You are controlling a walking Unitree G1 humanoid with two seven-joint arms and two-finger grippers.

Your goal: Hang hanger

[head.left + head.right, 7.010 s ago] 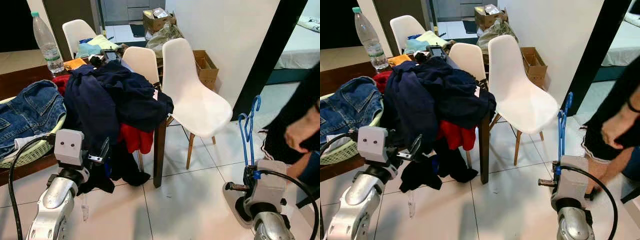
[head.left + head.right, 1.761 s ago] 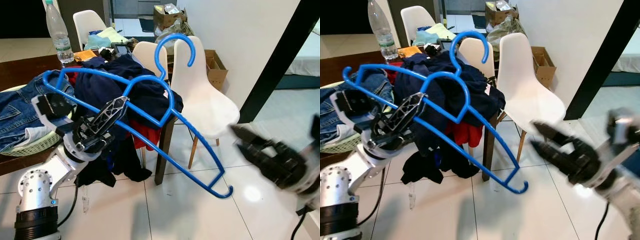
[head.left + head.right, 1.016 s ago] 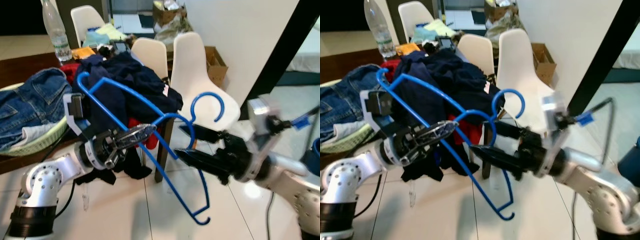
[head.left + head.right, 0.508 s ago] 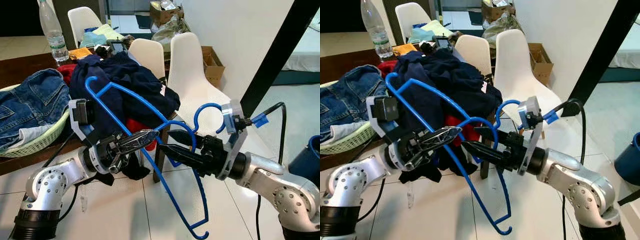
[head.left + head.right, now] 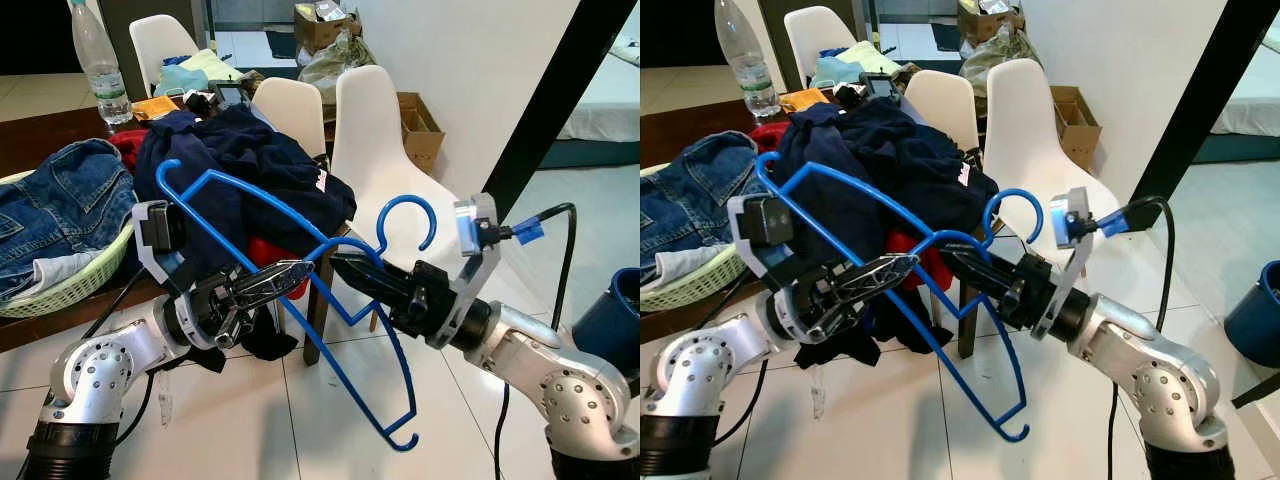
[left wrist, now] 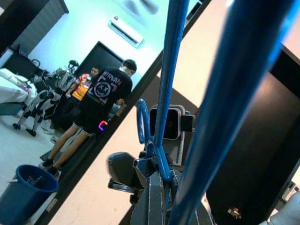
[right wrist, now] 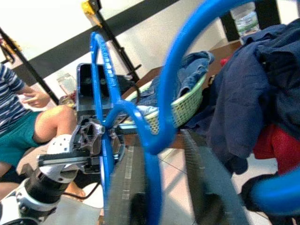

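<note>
Blue plastic hanger (image 5: 300,290) tilted, hook (image 5: 405,215) up toward right, left gripper (image 5: 285,275) clenched on its bar, right gripper (image 5: 350,272) fingers astride its neck, grip unclear.

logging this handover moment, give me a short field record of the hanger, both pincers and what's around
hanger: blue hanger, held in the air between both arms, hook up, tilted
left pincer: left pincer shut on the hanger's sloping arm
right pincer: right pincer reaching in at the neck below the hook, fingers either side of it
behind: dark clothes pile on the table, white chair
left side: basket with jeans
</note>
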